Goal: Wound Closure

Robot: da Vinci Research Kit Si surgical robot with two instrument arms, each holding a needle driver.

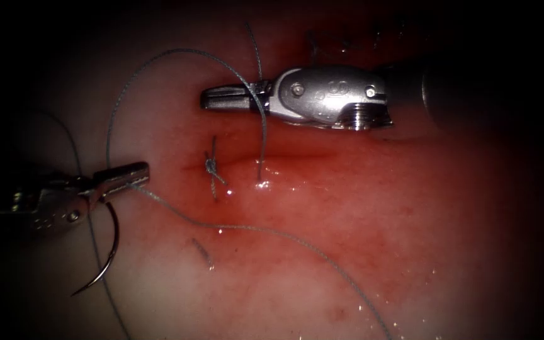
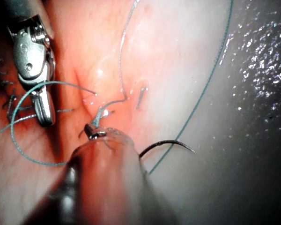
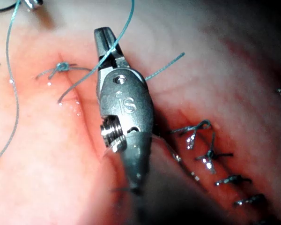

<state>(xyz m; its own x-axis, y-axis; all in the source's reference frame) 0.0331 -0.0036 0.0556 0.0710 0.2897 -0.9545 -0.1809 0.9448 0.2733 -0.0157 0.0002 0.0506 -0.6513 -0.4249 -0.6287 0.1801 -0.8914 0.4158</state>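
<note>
— What is your left tool (image 1: 135,171) holding?

— My left tool is closed on the thread (image 1: 177,214), partway along its length. The needle lies just below my jaws, its curve sweeping down to a point that aims away from the cut (image 1: 272,157). It is out of the tissue (image 1: 360,239) altogether, well left of the cut.

— And your right tool (image 1: 221,97)?

— My right tool lies flat above the cut, tips aimed toward my left tool, jaws closed. A loop of thread lies wrapped over it just behind the jaws; one strand drops from there into the tissue at the cut, and a short end sticks up past it.

— Whether those jaws pinch any thread?

— I cannot tell.

— Anything between the two tools?

— A tied knot (image 1: 211,166) sits on the left end of the cut, below my right tool's tips, with two short ends. Red fluid (image 1: 322,189) stains the tissue around the cut. In the right wrist view, a row of finished stitches (image 3: 210,154) lies behind my right tool.
</note>
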